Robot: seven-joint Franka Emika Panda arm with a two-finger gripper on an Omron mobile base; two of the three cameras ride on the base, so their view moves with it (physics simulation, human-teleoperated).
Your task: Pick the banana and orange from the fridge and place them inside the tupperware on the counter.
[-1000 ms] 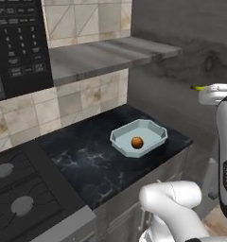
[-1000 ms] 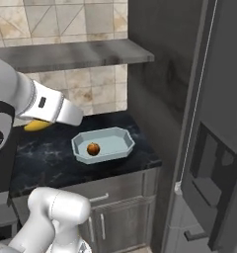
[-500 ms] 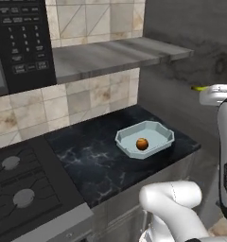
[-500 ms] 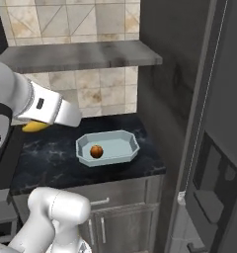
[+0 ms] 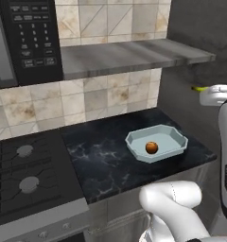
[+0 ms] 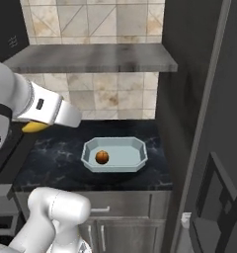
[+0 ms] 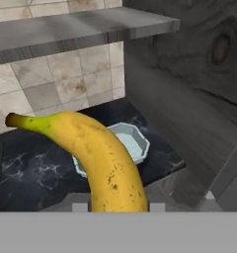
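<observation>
Holding the banana (image 7: 98, 158) up in the air, well above the counter (image 5: 110, 163) and short of the tupperware (image 5: 174, 137). In hand view, banana rising from between the finger tips at bottom centre, curving up and left to a dark tip; gripper (image 7: 115, 207) looking clamped on the banana, pads themselves hidden behind the fruit. From right base view, just a yellow end (image 6: 34, 127) peeking under the white forearm, left of the tray. From left base view, only a small yellow-green tip (image 5: 197, 88) poking out beside the white hand at right edge.

Sitting inside the tupperware, w/ the orange (image 5: 152, 148) resting on its floor, towards the tray's left half in right base view (image 6: 101, 157). Tray lying flat on the black marbled counter, near the counter's right end, just beside the dark fridge side wall (image 6: 182, 113).

Surroundings: grey shelf (image 5: 134, 54) hanging over the counter, well above the tray; beige tiled backsplash (image 5: 106, 97) behind. Gas stove top (image 5: 25, 175) adjoining counter on the left, well apart from tray. Black microwave panel (image 5: 32, 40) up top left. Fridge door (image 6: 221, 148) standing to the right in right base view. Cabinet w/ silver bar handles (image 6: 103, 210) below counter.

Nothing lying between banana and tray; shelf edge overhead being the closest obstruction.
</observation>
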